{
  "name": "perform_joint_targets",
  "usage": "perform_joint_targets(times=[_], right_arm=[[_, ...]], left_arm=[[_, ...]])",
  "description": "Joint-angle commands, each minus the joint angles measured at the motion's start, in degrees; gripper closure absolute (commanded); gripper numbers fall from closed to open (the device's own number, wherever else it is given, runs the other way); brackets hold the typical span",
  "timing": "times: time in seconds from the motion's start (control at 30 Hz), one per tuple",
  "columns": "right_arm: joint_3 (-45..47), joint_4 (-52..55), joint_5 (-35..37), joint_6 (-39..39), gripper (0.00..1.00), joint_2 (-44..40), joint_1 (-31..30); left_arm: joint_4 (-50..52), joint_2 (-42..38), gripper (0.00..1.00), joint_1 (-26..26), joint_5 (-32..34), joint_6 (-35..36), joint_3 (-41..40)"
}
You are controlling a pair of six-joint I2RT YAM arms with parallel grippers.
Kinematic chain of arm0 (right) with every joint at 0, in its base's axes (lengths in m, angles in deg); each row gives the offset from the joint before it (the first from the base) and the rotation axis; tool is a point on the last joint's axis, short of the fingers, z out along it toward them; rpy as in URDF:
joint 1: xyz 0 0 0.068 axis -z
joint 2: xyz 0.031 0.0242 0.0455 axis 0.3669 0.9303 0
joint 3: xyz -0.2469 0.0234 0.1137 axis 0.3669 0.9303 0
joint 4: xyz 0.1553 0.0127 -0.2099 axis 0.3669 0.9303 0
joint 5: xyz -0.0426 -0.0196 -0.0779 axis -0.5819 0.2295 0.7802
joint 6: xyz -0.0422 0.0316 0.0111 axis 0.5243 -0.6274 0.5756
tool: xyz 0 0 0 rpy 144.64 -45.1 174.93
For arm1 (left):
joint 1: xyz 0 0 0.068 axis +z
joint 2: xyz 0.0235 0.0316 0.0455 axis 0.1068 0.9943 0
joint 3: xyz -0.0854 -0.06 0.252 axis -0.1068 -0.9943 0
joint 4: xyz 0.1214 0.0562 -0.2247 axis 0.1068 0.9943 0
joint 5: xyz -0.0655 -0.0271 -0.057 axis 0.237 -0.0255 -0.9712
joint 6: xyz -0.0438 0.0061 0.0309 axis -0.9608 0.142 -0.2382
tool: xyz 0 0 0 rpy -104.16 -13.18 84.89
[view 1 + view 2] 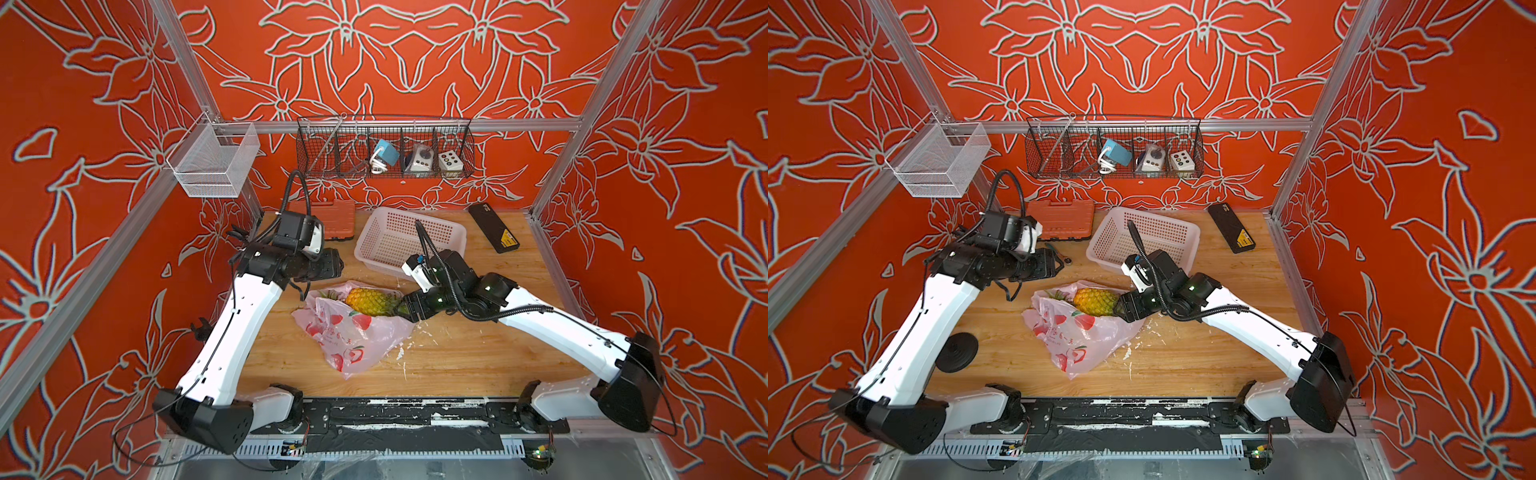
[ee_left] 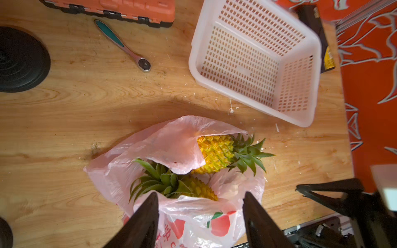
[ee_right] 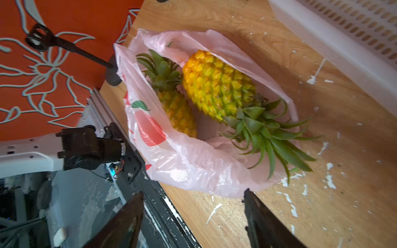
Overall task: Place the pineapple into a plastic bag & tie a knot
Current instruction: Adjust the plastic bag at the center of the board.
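The pale-pink plastic bag [image 1: 353, 336] [image 1: 1084, 336] lies on the wooden table with its mouth open, and no knot is in view. A yellow pineapple [image 2: 214, 150] [image 3: 217, 85] lies in the mouth, its green crown poking over the rim. A second pineapple [image 3: 178, 111] sits deeper inside. My left gripper [image 2: 200, 194] hangs open over the bag, holding nothing. My right gripper [image 3: 193, 192] is open just off the bag's edge near the crown, with bare table between its fingers. Both top views show the arms on either side of the bag.
A white perforated basket [image 1: 409, 241] stands behind the bag. An orange tool case [image 1: 332, 218] and a ratchet wrench [image 2: 122, 45] lie at the back left, a black box [image 1: 494, 228] at the back right. A black disc [image 1: 957, 351] sits at the left edge.
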Motion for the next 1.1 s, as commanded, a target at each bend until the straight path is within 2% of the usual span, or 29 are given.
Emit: perform_joint_targets(times=[0.0,0.27,0.5,0.67,0.7,0.73,0.83,0.87,1.07], right_arm=[[1.77,2.69,5.02,2.02,0.23,-0.89,0.46],[7.17,1.22,3.42,1.48,0.22,-3.68,2.88],[11.07,-0.43,3.20,0.24,0.22,-5.95,3.53],[11.59,-1.41,2.03,-0.09,0.22,-4.72,3.56],[11.45,-1.29,2.14,-0.03,0.23,-4.53,3.51],[11.55,-1.10,2.55,0.04,0.23,-4.50,3.55],[13.38,-2.87,4.88,-1.34,0.24,-4.33,3.58],[14.36,-4.33,5.33,-2.58,0.24,-4.07,3.68],[19.23,-15.62,4.37,-12.76,0.25,-0.67,3.78]], left_arm=[[7.72,6.67,0.38,-3.68,5.52,7.40,0.40],[8.23,16.28,0.35,-10.64,11.58,5.08,0.44],[9.29,19.17,0.34,-11.62,21.83,2.92,1.12],[8.76,22.16,0.35,-11.62,21.46,2.98,2.75],[8.99,23.05,0.38,-11.62,20.84,3.22,3.06],[9.14,23.93,0.48,-11.62,19.51,3.56,3.24],[8.81,25.11,0.96,-11.62,16.86,4.03,2.87],[8.61,25.01,1.00,-11.62,16.83,3.88,2.87],[8.27,21.05,1.00,-11.62,16.36,2.82,5.38]])
